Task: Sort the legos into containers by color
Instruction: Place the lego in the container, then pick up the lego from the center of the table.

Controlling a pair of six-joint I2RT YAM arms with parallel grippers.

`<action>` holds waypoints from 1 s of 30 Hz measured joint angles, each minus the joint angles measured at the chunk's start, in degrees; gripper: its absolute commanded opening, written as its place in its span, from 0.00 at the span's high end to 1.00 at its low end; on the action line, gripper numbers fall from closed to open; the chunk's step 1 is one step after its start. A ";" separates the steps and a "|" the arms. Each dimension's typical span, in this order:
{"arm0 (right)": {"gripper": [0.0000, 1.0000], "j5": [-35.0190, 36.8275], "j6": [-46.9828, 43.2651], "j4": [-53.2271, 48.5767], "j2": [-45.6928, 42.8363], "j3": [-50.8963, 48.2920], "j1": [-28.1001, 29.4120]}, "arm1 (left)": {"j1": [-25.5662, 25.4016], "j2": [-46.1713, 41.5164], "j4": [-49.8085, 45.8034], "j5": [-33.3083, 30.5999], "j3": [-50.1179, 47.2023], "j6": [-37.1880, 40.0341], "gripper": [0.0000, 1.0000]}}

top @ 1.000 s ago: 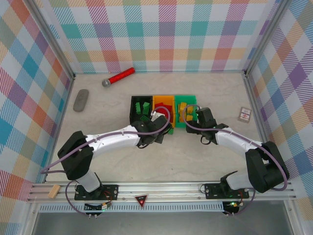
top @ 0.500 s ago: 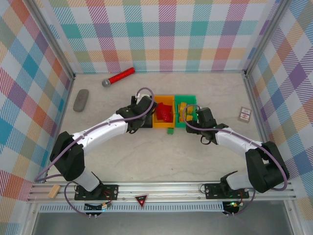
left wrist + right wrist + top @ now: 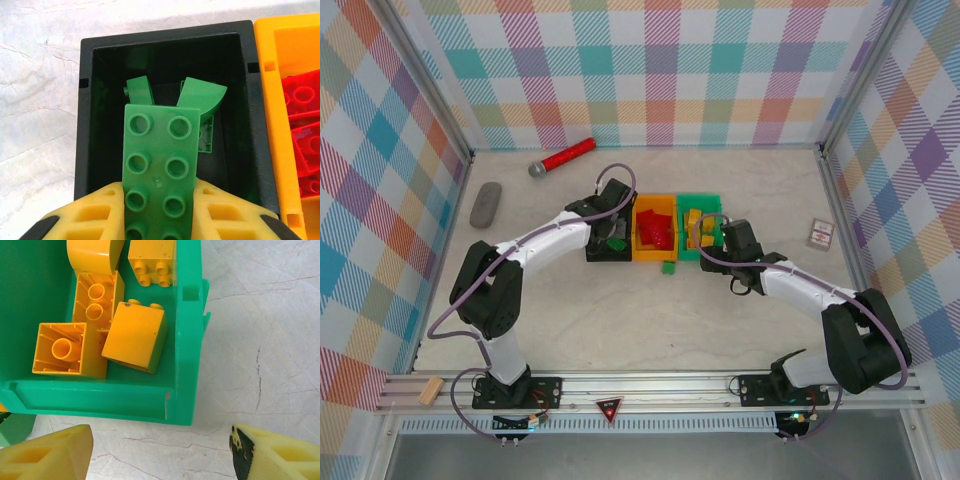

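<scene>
Sitting nr black bin: mic, remote (left).

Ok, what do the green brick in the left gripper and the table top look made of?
The green brick: moulded plastic, slight sheen, crisp round studs. The table top: pale with grey veins, marble or marble-print laminate; cannot tell which.

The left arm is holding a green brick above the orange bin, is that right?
Not quite. The left gripper holds the green brick above the black bin, as the left wrist view shows; the orange bin is the next one along.
</scene>
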 measured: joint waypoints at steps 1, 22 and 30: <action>0.27 0.00 0.00 0.04 0.00 0.00 0.00 | 0.11 0.00 0.02 0.13 0.07 0.22 0.73; 0.27 -0.02 0.00 0.37 0.00 0.00 0.00 | 0.63 -11.72 5.77 6.64 -11.39 0.72 0.47; 0.27 0.04 -0.02 0.63 0.00 0.00 0.00 | 0.61 -19.85 12.33 9.09 -25.46 0.20 0.47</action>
